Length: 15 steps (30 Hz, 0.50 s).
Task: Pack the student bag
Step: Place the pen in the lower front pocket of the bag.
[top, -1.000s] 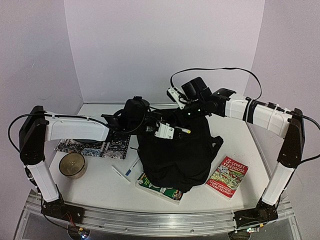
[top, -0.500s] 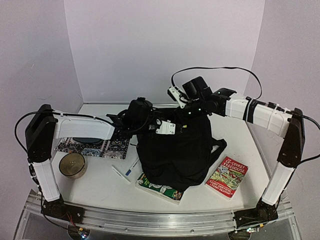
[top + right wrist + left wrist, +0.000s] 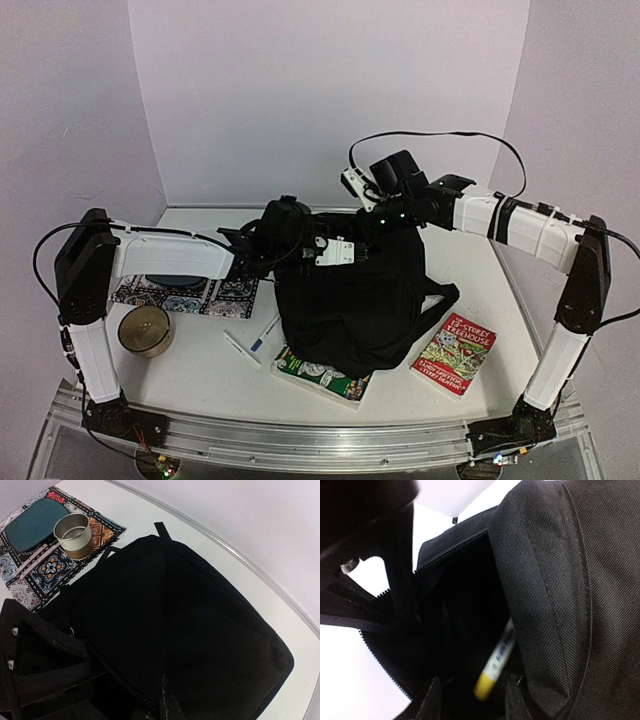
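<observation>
a white table (image 3: 490,275) carries everything here. a patterned cloth (image 3: 190,296) lies flat on its left side. a round tin (image 3: 145,331) stands at the cloth's near edge; whether it rests on the cloth or just off it is hard to tell. a blue-capped pen (image 3: 265,332) and a white pen (image 3: 241,348) lie close together on the bare top, between the cloth and a black backpack (image 3: 350,305). the backpack sits in the middle, its near side resting on a green book (image 3: 322,377). a red book (image 3: 455,353) lies flat to the right, just beside the backpack.
</observation>
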Tool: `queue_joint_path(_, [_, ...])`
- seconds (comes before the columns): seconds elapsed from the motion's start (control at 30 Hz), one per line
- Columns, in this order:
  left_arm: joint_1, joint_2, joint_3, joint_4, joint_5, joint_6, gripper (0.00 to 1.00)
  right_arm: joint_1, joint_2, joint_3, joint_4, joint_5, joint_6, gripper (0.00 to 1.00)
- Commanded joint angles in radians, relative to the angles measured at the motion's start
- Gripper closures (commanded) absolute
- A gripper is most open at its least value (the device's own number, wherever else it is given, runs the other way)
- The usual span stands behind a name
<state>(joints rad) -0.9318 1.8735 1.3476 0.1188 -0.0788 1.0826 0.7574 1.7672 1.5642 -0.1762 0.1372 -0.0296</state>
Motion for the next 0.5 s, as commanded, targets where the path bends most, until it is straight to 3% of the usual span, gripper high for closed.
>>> queue_joint_path(0.0, [0.027,-0.034,0.021,0.038,-0.064,-0.105,0.52,0.04,-0.055,0.029,0.044,-0.048,0.022,1.0])
queue_joint_path(0.2, [0.025,-0.097,-0.003,0.038,-0.003,-0.209,0.43,0.04,-0.039,0.014,0.045,0.0,0.054,1.0])
queue_joint_path(0.47, [0.026,-0.24,-0.079,0.034,0.01,-0.486,0.26,0.04,-0.015,0.007,0.048,0.029,0.064,1.0])
